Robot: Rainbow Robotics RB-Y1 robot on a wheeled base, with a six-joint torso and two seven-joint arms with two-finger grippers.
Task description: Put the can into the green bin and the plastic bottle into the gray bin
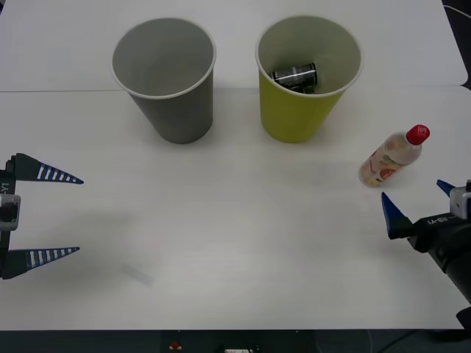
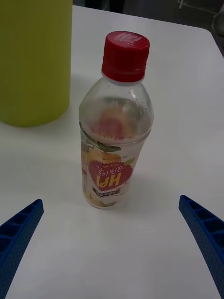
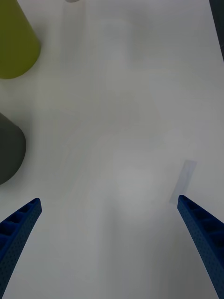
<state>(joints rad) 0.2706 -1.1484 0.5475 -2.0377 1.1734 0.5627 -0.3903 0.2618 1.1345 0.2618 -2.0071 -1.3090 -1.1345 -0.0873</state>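
Right end effector (image 1: 416, 202) spread wide, empty, well above surface (image 1: 235, 243) just short of upright plastic bottle (image 1: 392, 157). Can (image 1: 295, 76) already in green bin (image 1: 305, 110). Left end effector (image 1: 44, 213) wide, idle, far side. Step: bottle approach. Next: advance to straddle bottle, close, carry w/ clearance over to gray bin (image 1: 173, 110).

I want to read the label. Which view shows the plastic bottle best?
The right wrist view: the plastic bottle stands upright and close, label facing the camera. In the front view the bottle is far off, its label unreadable. The left wrist view gives nothing useful.
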